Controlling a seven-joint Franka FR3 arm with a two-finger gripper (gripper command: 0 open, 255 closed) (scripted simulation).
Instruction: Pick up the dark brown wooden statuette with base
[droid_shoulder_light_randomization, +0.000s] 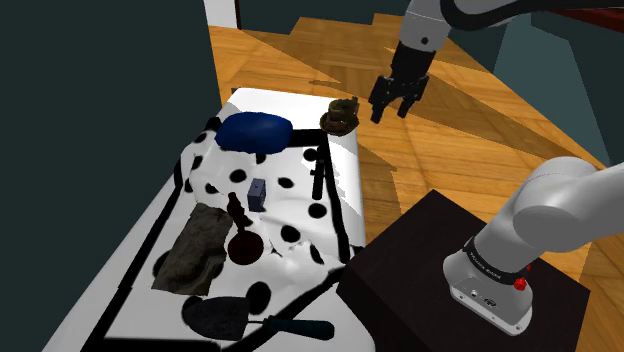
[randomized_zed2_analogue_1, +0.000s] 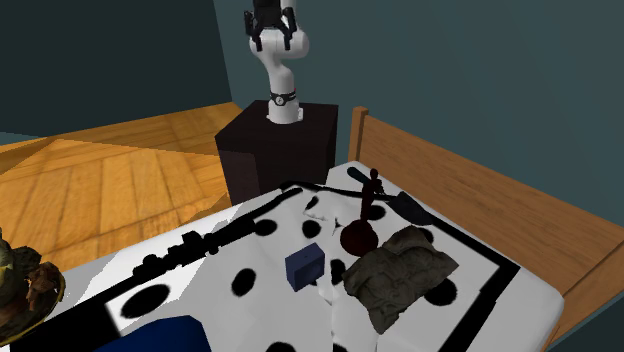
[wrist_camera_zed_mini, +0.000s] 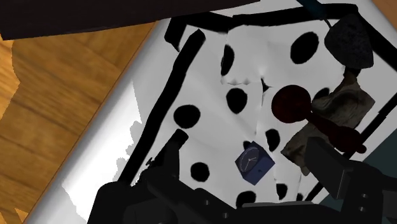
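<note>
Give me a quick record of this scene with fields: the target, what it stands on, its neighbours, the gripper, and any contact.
target: dark brown statuette, upright on its round base
surface: white bed cover with black dots
neighbours: small blue cube and crumpled olive cloth, one on each side of it
gripper: gripper raised high, fingers apart
contact: none; the statuette is not held
</note>
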